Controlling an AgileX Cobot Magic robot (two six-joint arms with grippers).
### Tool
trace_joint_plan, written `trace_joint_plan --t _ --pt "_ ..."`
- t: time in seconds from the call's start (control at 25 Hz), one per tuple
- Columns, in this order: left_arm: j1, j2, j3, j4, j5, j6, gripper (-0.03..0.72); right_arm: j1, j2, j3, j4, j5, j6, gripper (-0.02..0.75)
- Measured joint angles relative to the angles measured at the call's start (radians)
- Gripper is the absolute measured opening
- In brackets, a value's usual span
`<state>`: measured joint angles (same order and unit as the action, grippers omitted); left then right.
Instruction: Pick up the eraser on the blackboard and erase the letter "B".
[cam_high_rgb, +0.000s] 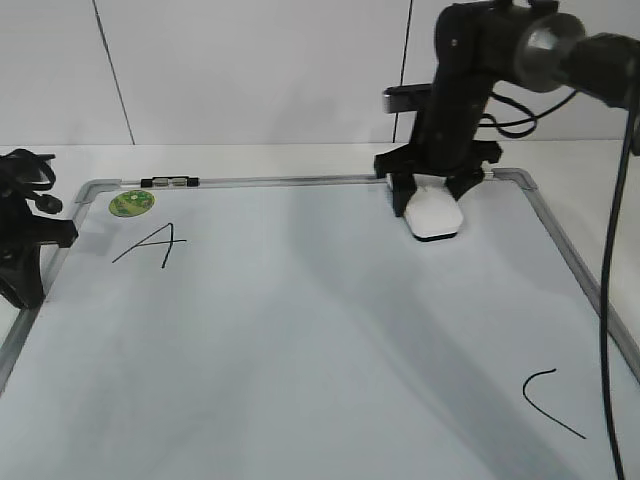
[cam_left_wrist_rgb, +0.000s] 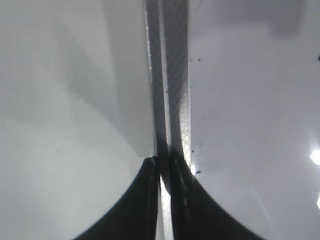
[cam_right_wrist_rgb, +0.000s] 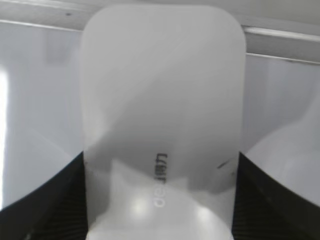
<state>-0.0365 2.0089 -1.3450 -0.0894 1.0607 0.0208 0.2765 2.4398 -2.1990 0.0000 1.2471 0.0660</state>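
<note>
**Clerk:** Item one, the eraser (cam_high_rgb: 433, 214). Where does it lie?

**Keeper:** On the board (cam_high_rgb: 300, 340), near the far right corner of the bench (cam_high_rgb: 300, 160), just inside the far frame rail. A white glossy oblong block with rounded corners, lying flat. The right pincer (cam_high_rgb: 432, 196) stands over it, one finger to each long side. In the right wrist view the block (cam_right_wrist_rgb: 162, 125) fills the gap between the two dark fingers (cam_right_wrist_rgb: 45, 200), which look to be touching or nearly touching its flanks. I cannot tell whether it is truly clamped.

**Clerk:** Handling notes?

**Keeper:** Judged: a light, stiff plastic shell that will not give under the squeeze. The gloss makes it likely slippery, so hold across the two long flanks, low and about mid-length, for a level wipe. Not fragile, I would say.

**Clerk:** Item two, the left pincer (cam_left_wrist_rgb: 161, 165)?

**Keeper:** Parked at the near left edge of the bench, over the board's frame rail (cam_left_wrist_rgb: 170, 75). Fingers narrow, all but meeting, with nothing between them.

**Clerk:** Markings?

**Keeper:** An "A" (cam_high_rgb: 152, 245) towards the far left, by a green sticker (cam_high_rgb: 131, 203); a "C" (cam_high_rgb: 552, 403) at the near right. A marker (cam_high_rgb: 170, 182) lies on the far rail. No "B" is visible; it may be hidden.
</note>
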Motion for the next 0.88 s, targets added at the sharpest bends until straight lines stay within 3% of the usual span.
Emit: trace_joint_plan --t 0.24,0.36,0.6,0.88 --pt "0.0 0.0 -0.002 0.0 0.006 0.0 0.025 0.23 0.002 -0.002 0.021 -0.016 -0.009 0.54" --pt "0.0 0.0 -0.002 0.002 0.008 0.0 0.026 0.285 0.005 -0.002 0.023 -0.016 -0.013 0.54" --pt "0.0 0.0 -0.002 0.004 0.008 0.0 0.026 0.261 0.005 -0.005 0.019 -0.018 -0.014 0.54" --pt "0.0 0.002 -0.002 0.004 0.008 0.0 0.026 0.078 0.005 -0.005 0.0 -0.018 0.017 0.54"
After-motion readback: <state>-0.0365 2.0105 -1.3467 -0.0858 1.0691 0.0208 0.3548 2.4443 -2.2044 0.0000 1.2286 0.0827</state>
